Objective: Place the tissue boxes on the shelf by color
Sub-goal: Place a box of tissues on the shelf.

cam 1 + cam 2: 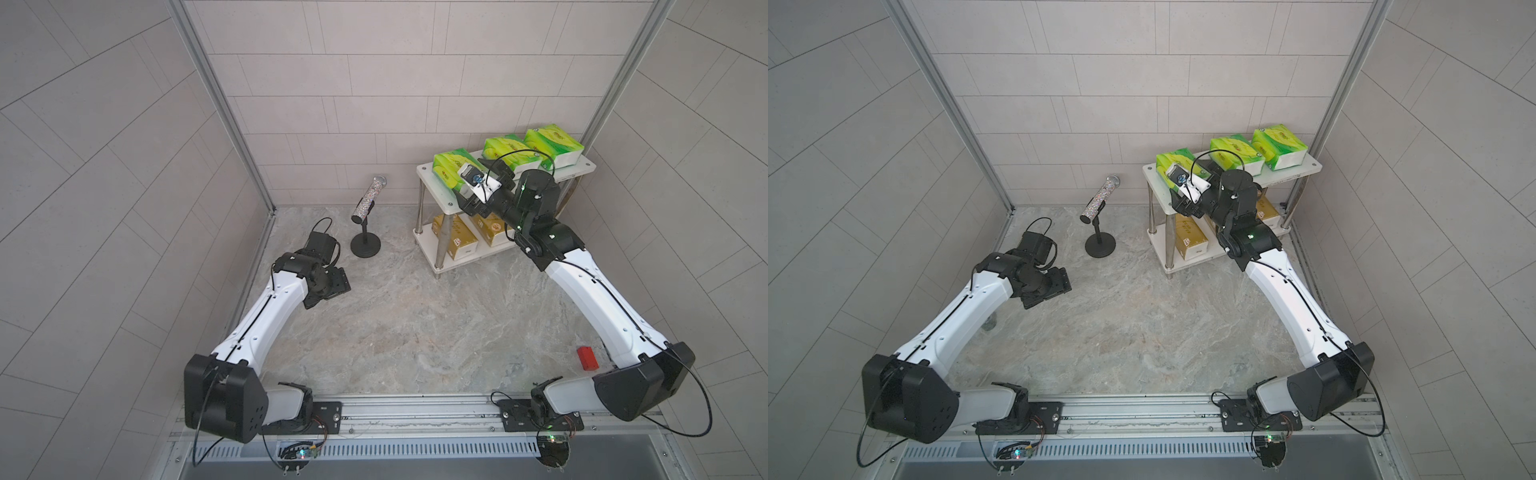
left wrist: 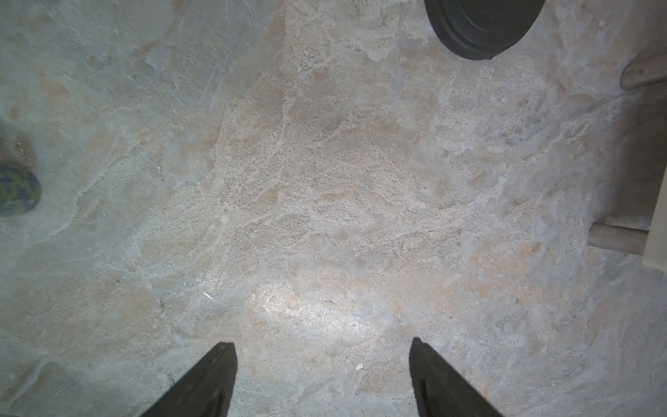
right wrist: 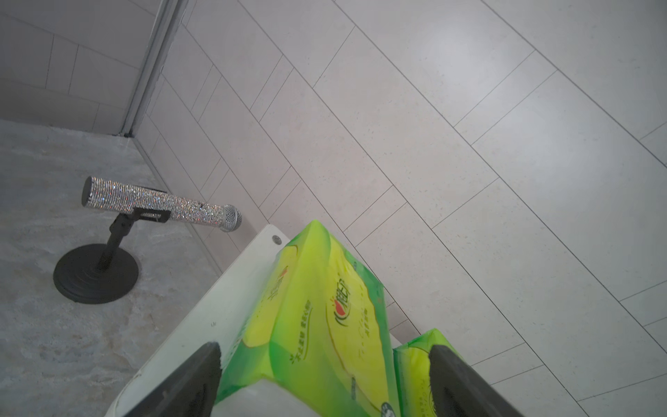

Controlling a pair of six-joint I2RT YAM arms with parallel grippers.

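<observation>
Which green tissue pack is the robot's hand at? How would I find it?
Find the white shelf in the far right corner; its top board holds three green tissue packs in a row. Yours is the end pack nearest the sparkly microphone, and the only one sitting between the right gripper's open fingers.

The white two-tier chrome-legged rack [image 1: 440,197] bears three bright green soft tissue packs [image 1: 503,147], the end pack [image 3: 317,307] between the right gripper's [image 3: 325,346] spread jaws; shiny gold packs [image 1: 455,239], probably three, lie below them.
</observation>
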